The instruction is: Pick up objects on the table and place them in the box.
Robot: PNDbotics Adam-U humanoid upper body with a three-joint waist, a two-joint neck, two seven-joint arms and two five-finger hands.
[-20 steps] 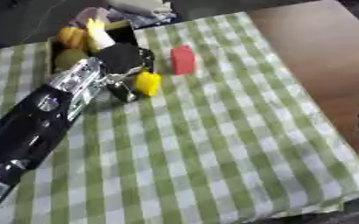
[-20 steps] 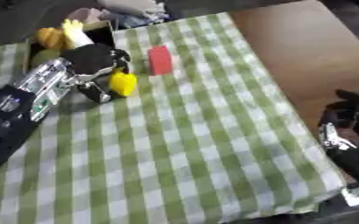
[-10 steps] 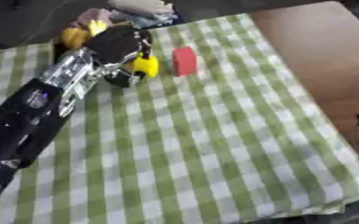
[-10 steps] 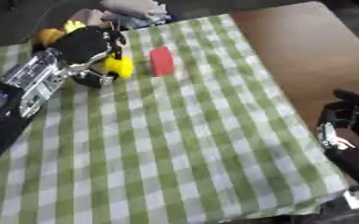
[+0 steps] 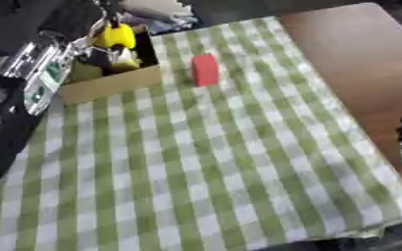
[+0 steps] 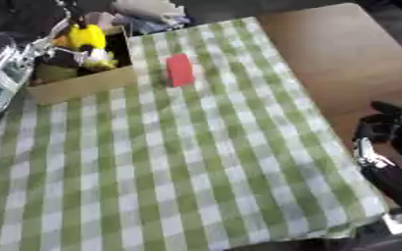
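— Over the far-left corner of the surface (image 5: 238,162), what is the left hand (image 5: 83,17) doing?

— It hangs above the cardboard box (image 5: 110,83), its fingers curled round a yellow toy (image 5: 114,37) that dangles over the box's open top. The arm, black with silver parts, runs in from the lower left edge up to that corner.

— What lies in the box?

— Some yellow and dark shapes sit at the bottom beneath the held toy; I cannot make out what each one is.

— And on the cloth?

— A green-and-white checked cloth (image 6: 153,162) covers most of the surface, leaving a bare brown strip along the right side. A red block (image 6: 180,70) stands on the cloth just right of the box, apart from its wall.

— Where is the right hand (image 6: 385,135)?

— Low at the right edge, beside the brown strip, well away from the box and the block. It holds nothing; its dark fingers look bent and relaxed, pointing level to the left, though they are blurred.

— Anything behind the box?

— A heap of pale and dark cloth-like things past the far edge, too blurred to name.
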